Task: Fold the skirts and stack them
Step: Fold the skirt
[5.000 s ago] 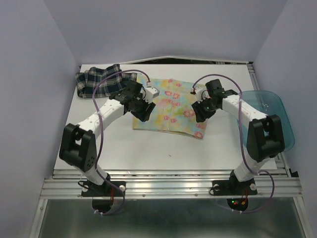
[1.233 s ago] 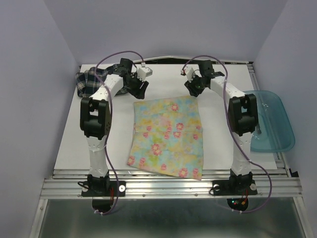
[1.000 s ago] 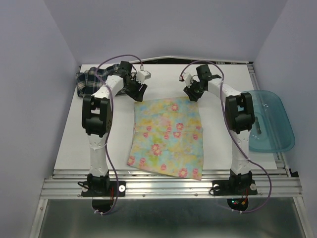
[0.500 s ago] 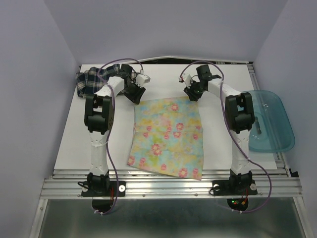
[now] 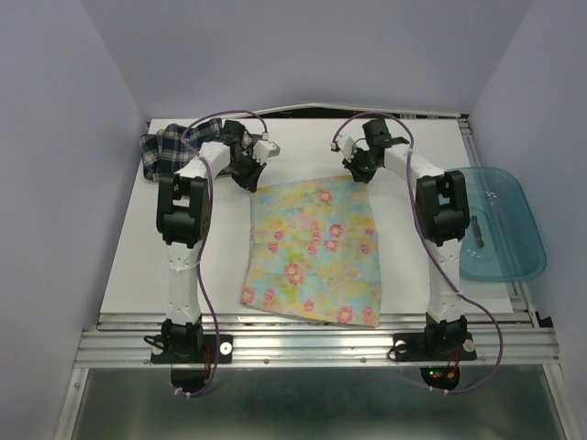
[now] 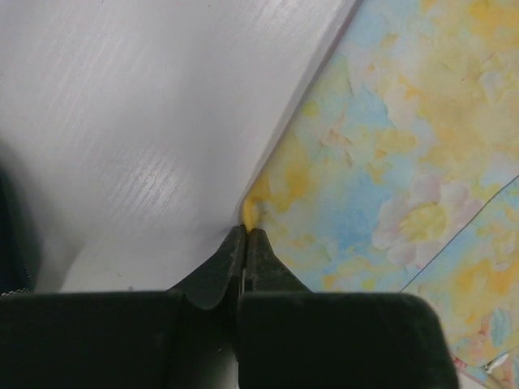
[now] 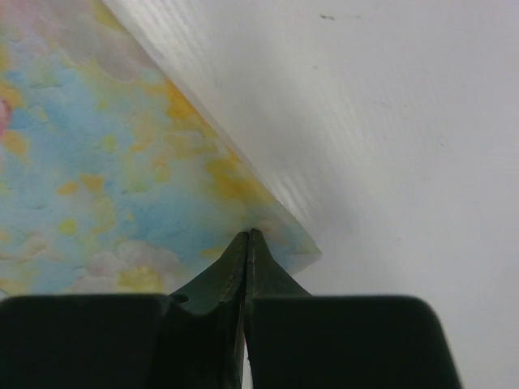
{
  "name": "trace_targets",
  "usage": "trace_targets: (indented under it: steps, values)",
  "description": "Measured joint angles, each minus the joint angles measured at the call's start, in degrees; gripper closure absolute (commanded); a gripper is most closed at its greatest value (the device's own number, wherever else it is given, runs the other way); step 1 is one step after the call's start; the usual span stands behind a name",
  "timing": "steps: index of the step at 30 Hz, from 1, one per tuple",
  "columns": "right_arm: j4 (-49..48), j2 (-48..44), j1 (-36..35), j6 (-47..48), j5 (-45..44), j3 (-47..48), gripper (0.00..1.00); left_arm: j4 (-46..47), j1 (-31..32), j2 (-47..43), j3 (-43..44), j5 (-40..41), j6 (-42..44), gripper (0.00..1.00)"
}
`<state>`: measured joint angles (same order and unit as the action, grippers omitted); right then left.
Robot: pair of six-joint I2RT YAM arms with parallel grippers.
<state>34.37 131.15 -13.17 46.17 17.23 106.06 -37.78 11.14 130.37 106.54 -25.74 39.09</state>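
- The flowered skirt (image 5: 312,252) is spread flat in the middle of the worktop (image 5: 138,266), its hem close to the near edge. The plaid skirt (image 5: 170,151) is bunched at the far-left corner.
- The left tool (image 6: 246,231) is closed tight on the flowered skirt's far-left corner, though only a small yellow nub of cloth is seen between the tips. A grip this shallow could be lost once the cloth is lifted and its weight pulls.
- The right tool (image 7: 246,235) is also closed, its tips meeting just inside the far-right corner. So little cloth is caught that only the upper layer may be held, and the layers could be parted by a lift.
- If one corner slips, the fold would be skewed and the edges left unmatched.
- If the two tools are not moved evenly toward the near edge, the cloth may be dragged rather than folded — and pushed off that edge.
- The plaid skirt lies just beside the left arm and could be snagged.
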Motion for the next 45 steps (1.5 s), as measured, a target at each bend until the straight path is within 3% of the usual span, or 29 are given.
trace_targets:
  steps: [12,14,15,16,18,21,27,40,45]
  values:
    - [0.72,1.16,2.58,-2.23,-3.87,14.69,0.99,-0.42,-1.42,-1.95,8.00,0.83,-0.72,1.00]
    - [0.79,0.33,2.95,-2.29,-3.91,15.02,0.64,-0.52,-1.55,-3.48,8.33,0.94,-0.76,1.00]
    - [0.98,0.07,3.02,-2.01,-3.76,15.02,0.28,-0.61,-1.64,-3.93,8.66,0.92,-0.76,1.00]
    - [1.25,-0.13,3.02,-1.88,-3.65,15.08,0.20,-0.59,-1.64,-4.44,8.87,0.92,-0.72,1.00]
    - [1.84,-0.15,2.99,-1.77,-3.28,15.08,0.14,-0.68,-1.66,-5.09,8.90,0.87,-0.68,1.00]
    - [4.15,-0.09,2.97,-2.34,-2.29,15.06,0.13,0.57,-1.64,-5.60,7.15,0.79,-0.55,1.00]
    - [3.30,2.45,2.97,-5.86,1.75,14.95,0.22,1.42,-1.62,-5.75,1.79,0.76,0.11,1.00]
    - [-0.46,14.14,2.97,-12.39,10.91,21.57,0.34,2.25,-1.62,-5.70,1.79,0.94,2.03,1.00]
    - [-2.05,14.86,2.99,-13.33,12.94,21.75,0.31,2.23,-1.62,-5.64,1.79,1.05,2.23,1.00]
